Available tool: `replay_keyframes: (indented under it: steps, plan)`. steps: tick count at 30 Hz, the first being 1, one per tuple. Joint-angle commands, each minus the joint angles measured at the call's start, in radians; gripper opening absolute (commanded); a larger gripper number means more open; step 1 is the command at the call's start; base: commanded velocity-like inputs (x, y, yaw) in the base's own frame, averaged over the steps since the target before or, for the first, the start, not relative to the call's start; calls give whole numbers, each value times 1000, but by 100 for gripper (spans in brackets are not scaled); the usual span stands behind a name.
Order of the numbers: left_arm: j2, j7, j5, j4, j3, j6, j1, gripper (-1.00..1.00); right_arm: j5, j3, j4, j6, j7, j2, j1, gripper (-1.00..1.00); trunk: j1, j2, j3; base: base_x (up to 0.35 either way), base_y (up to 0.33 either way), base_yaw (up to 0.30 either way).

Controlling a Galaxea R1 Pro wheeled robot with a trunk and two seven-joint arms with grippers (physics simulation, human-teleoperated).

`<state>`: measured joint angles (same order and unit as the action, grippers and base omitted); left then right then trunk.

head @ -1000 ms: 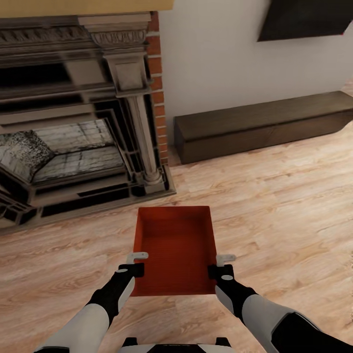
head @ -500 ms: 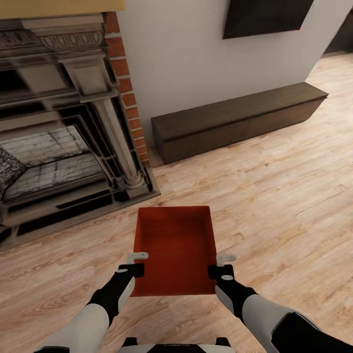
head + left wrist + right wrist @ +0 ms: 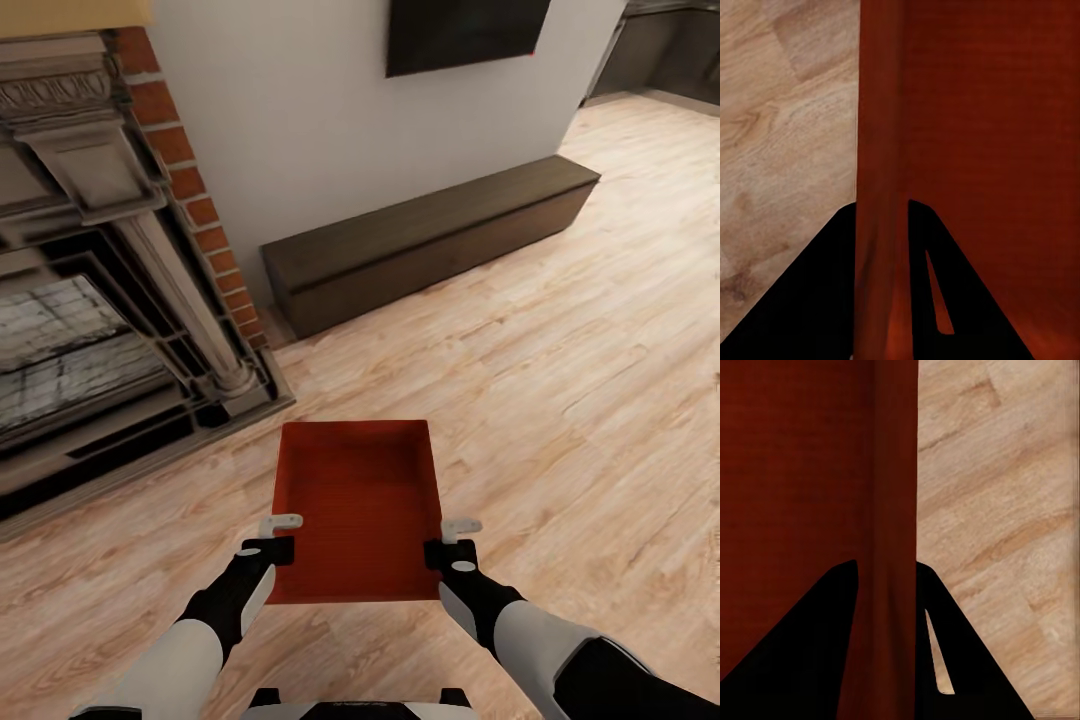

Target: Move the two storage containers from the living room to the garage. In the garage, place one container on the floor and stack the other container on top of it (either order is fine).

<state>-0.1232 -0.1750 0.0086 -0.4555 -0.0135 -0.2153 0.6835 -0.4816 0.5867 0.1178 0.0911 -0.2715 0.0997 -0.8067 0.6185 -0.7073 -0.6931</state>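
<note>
One storage container [image 3: 358,510], red-orange and open-topped, hangs between both arms over the wood-plank floor [image 3: 560,400], well clear of the brick fireplace [image 3: 110,300]. The left gripper [image 3: 279,536] pinches its left side wall and the right gripper [image 3: 449,538] its right side wall; in each wrist view the jaws straddle that thin wall [image 3: 879,187], narrowed onto it. It looks empty, light and stiff, though smooth plastic may slip, so the matched hold on opposite walls near the robot-side end suits it, kept level. A low dark bench [image 3: 430,240] stands against the white wall beside the fireplace, and past it the planks run on into another room.
</note>
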Motion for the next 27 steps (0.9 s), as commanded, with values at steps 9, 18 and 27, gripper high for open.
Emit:
replay_keyframes:
  steps: [9,18,27]
  plan:
    - [10,-90,-7,20,1,-7,-1,-100,5,-28,0,71,-45,0,-2,-100,0,-1,-1,0,0,-282]
    - [10,-90,-7,20,1,-7,-1,-100,5,-28,0,72,-45,0,-2,-100,0,-1,-1,0,0,-282]
    - [10,-90,-7,21,1,-7,-1,-100,5,-28,0,72,-45,0,-2,-100,0,-1,-1,0,0,-282]
